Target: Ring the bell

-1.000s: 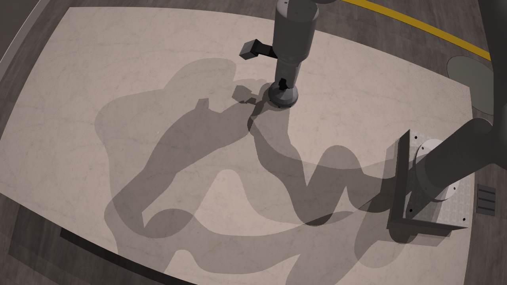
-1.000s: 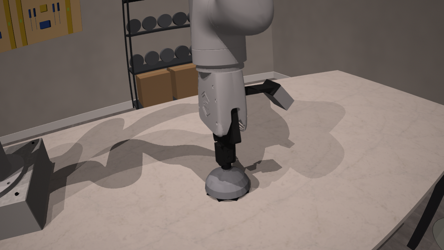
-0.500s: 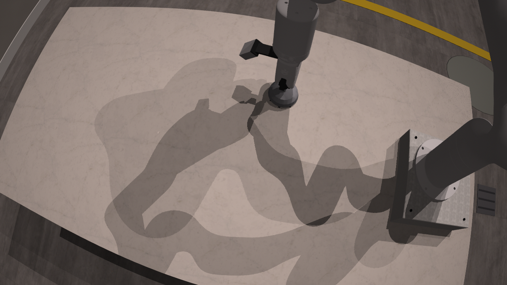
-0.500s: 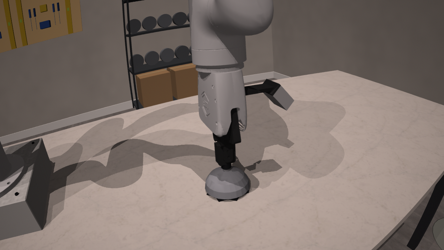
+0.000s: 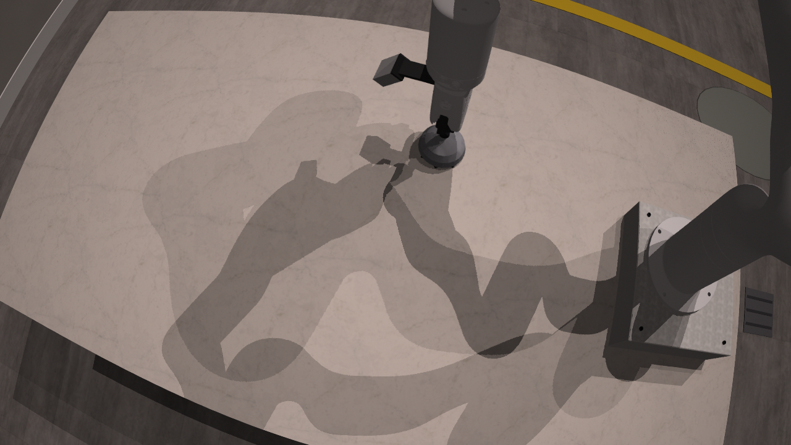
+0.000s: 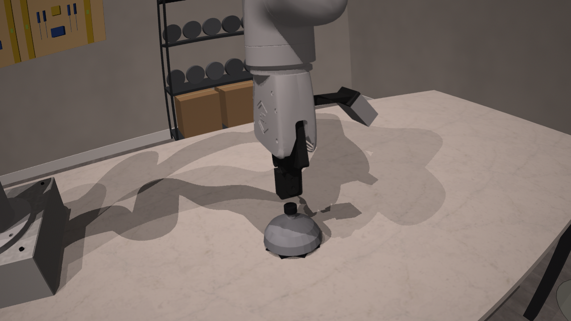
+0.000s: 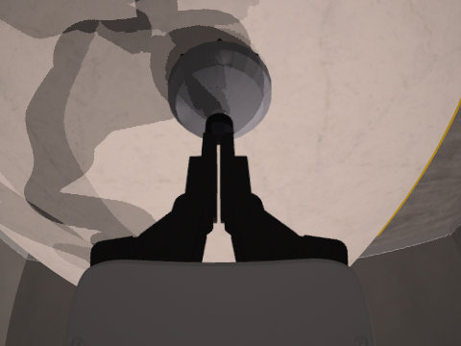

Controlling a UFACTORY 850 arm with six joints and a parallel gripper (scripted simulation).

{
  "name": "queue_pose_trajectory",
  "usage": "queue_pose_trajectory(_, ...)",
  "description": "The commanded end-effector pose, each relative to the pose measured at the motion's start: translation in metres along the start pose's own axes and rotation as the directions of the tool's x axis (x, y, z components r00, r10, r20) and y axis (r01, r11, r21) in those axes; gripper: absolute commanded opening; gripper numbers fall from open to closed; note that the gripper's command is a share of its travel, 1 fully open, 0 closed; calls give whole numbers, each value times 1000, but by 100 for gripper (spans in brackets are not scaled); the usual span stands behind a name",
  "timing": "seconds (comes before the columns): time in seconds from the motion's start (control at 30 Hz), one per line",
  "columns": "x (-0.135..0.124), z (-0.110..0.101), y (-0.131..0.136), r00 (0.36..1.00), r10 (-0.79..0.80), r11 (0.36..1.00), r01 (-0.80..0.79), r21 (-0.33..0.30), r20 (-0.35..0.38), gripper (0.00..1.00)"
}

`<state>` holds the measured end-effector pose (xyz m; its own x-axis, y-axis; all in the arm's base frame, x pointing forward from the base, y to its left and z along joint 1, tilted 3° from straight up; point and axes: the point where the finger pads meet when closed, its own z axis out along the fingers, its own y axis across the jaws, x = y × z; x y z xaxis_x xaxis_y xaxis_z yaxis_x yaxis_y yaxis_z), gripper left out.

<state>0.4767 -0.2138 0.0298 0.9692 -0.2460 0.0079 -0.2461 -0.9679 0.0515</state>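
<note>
The grey dome bell (image 6: 292,235) stands upright on the marble table, with its small black button (image 6: 290,207) up on top. My gripper (image 6: 288,195) is shut on nothing and hangs straight above the button, with a small gap between the fingertips and the button. In the overhead view the gripper (image 5: 442,131) covers the bell's (image 5: 440,149) top. In the wrist view the shut fingertips point at the button (image 7: 219,122) on the bell's dome (image 7: 219,88).
The robot's base plate (image 5: 672,287) sits at the table's right edge, also shown as a grey block (image 6: 27,235). The wrist camera bracket (image 6: 351,104) sticks out beside the arm. A shelf with boxes (image 6: 207,76) stands behind the table.
</note>
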Motion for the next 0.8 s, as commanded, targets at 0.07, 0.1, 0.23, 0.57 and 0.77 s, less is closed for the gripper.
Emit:
queue_pose_trajectory(0.07, 1, -19, 0, 1000, 0, 1000, 0, 0, -2, 0)
queue_pose_trajectory(0.1, 1, -22, 0, 1000, 0, 1000, 0, 0, -2, 0)
queue_pose_trajectory(0.23, 1, -32, 0, 1000, 0, 1000, 0, 0, -2, 0)
queue_pose_trajectory(0.57, 1, -45, 0, 1000, 0, 1000, 0, 0, -2, 0)
queue_pose_trajectory(0.77, 1, -47, 0, 1000, 0, 1000, 0, 0, -2, 0)
